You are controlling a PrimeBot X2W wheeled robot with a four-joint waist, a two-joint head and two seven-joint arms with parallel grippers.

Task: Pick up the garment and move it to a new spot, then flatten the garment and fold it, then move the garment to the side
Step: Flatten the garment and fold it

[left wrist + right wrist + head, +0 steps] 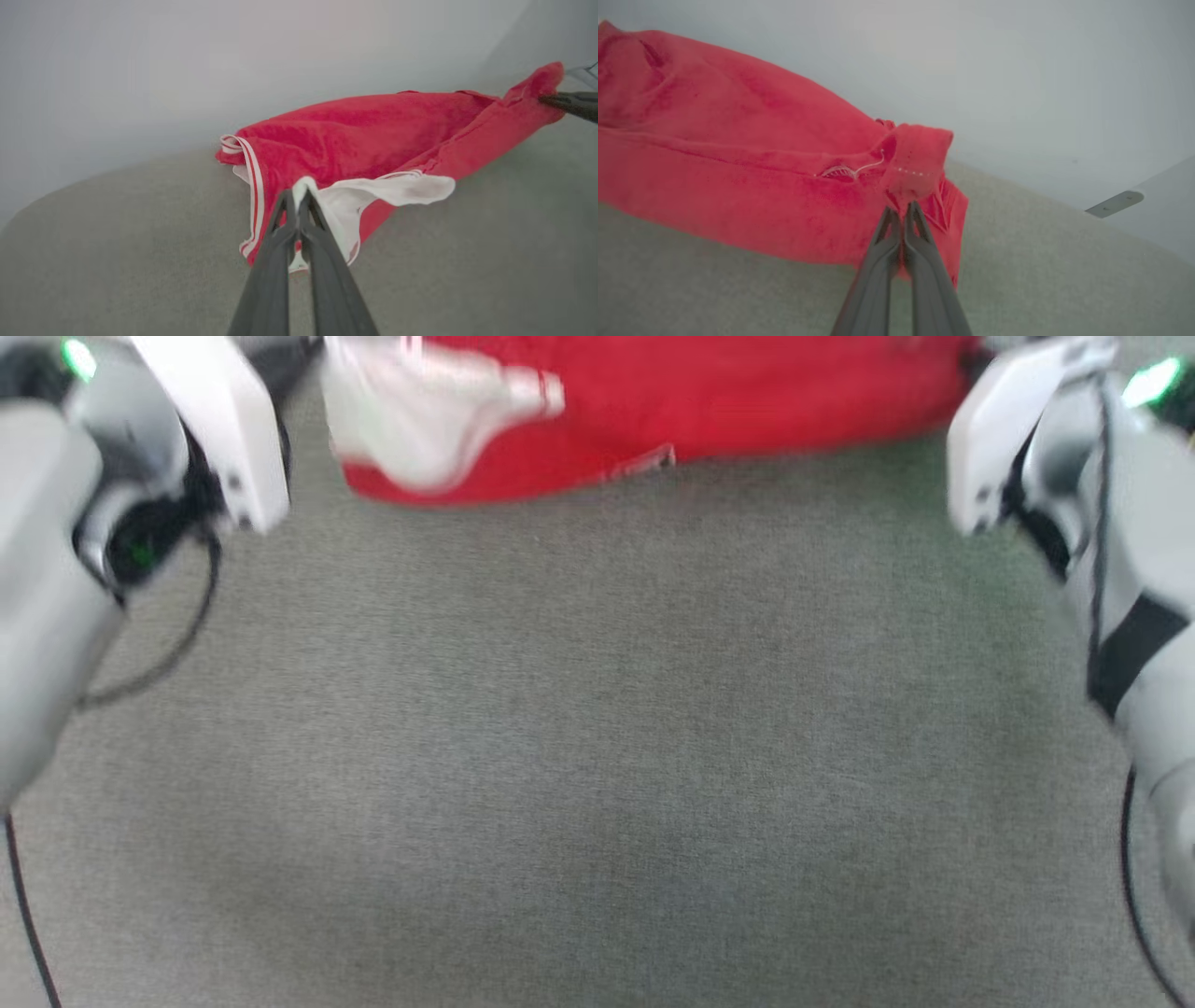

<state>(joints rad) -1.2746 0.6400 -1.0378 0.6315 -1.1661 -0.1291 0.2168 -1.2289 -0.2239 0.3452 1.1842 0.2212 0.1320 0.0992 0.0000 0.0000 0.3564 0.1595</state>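
Observation:
The garment (709, 415) is a red shirt with a white sleeve, stretched across the top of the head view between my two arms. In the left wrist view my left gripper (297, 195) is shut on white sleeve fabric of the garment (355, 135), whose red-white striped trim hangs just left of the fingers. The right gripper's dark fingers (572, 102) pinch its far red corner at the right edge there. In the right wrist view my right gripper (902, 209) is shut on a bunched red corner of the garment (738, 158). The cloth sags between both grips toward the grey surface.
A grey-green fabric surface (597, 756) spreads under the garment. My pale left forearm (103, 523) and right forearm (1102, 541) frame it, with black cables along both lower edges. A pale wall (1017, 70) stands behind, and a pale shelf-like edge (1125, 201) shows at the right.

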